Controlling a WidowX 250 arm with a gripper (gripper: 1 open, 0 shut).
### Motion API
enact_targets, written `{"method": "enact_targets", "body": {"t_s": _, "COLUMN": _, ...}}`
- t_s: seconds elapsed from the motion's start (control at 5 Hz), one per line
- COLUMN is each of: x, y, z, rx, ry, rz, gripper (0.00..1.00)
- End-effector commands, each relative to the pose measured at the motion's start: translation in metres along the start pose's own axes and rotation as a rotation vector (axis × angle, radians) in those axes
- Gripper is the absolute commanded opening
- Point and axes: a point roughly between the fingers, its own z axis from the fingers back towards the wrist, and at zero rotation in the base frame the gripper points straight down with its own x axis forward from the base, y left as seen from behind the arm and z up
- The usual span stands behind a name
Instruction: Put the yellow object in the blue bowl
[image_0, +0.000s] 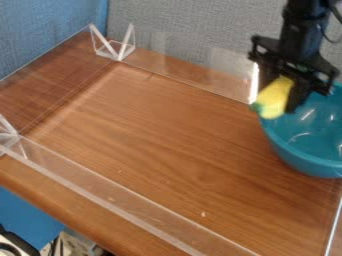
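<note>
we see the black gripper (281, 88) pointing down, its jaws clamped on the yellow object (275, 98), which hangs above the left rim of the teal-blue bowl (310, 140). the bowl sits at the right edge of the wooden table (147, 130), inside low clear plastic walls (201, 62) along the edges.

Yellow object (275, 97) hangs tilted over the teal-blue bowl's (305, 143) left rim; bowl sits upright.
</note>
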Motion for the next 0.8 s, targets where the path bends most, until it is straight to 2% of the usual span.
{"method": "enact_targets", "body": {"t_s": 0.0, "x": 0.017, "y": -0.014, "z": 0.006, "rx": -0.022, "ry": -0.074, "rz": -0.046, "gripper": 0.00}}
{"method": "enact_targets", "body": {"t_s": 0.2, "x": 0.029, "y": -0.018, "z": -0.025, "rx": -0.043, "ry": -0.045, "rz": -0.086, "gripper": 0.00}}
{"method": "enact_targets", "body": {"t_s": 0.4, "x": 0.036, "y": -0.022, "z": -0.036, "rx": -0.056, "ry": -0.029, "rz": -0.067, "gripper": 0.00}}
{"method": "enact_targets", "body": {"t_s": 0.6, "x": 0.034, "y": -0.026, "z": -0.016, "rx": -0.079, "ry": -0.061, "rz": -0.034, "gripper": 1.00}}
